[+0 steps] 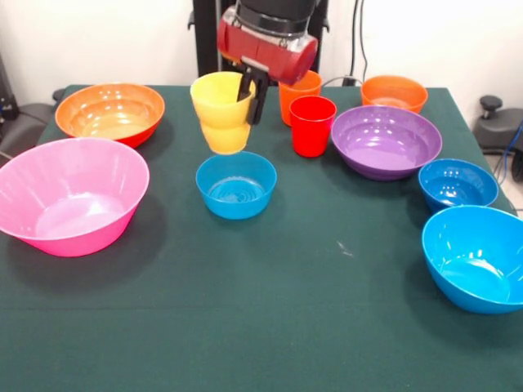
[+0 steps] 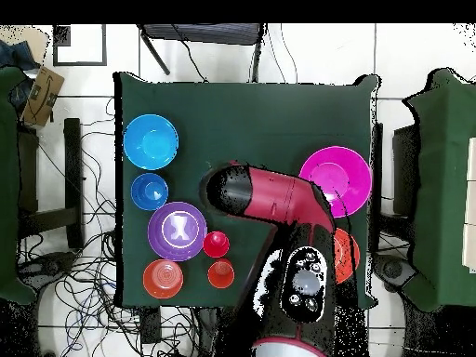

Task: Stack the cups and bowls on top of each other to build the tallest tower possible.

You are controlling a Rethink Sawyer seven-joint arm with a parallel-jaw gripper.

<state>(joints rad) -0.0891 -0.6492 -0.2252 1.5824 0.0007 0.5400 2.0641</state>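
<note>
I've got the green table [image 1: 270, 327] spread out under me, and the bowls run big to small. The large pink bowl [image 1: 69, 196] sits out at nine o'clock from my claw in the front view, the large orange bowl [image 1: 110, 113] at ten o'clock behind it. Over at three o'clock is the purple bowl [image 1: 386, 140], with the small orange bowl [image 1: 394, 92] just behind it. Down at four o'clock, the bright blue bowl [image 1: 476, 257] and a small blue bowl [image 1: 457, 184] just above it.

Now the one that matters: the other small blue bowl [image 1: 236, 184] stands mouth up, straight down at six o'clock from what I'm carrying.

My gripper [image 1: 248, 96] is closed on the rim of the yellow cup [image 1: 221, 111], one finger inside the mouth and one outside on its right wall. The cup hangs clear of the table, mouth up, long axis tipped a little off upright, its base just above the blue bowl's far rim and not touching it.

The red cup [image 1: 312, 125] and the orange cup [image 1: 299, 91] wait upright at three o'clock, close beside my gripper.

From overhead my arm [image 2: 279, 200] hides the cup and that bowl.

No tower stands yet, I reckon. A straight drop should land the cup in the bowl, though it's hanging towards the back of it.
</note>
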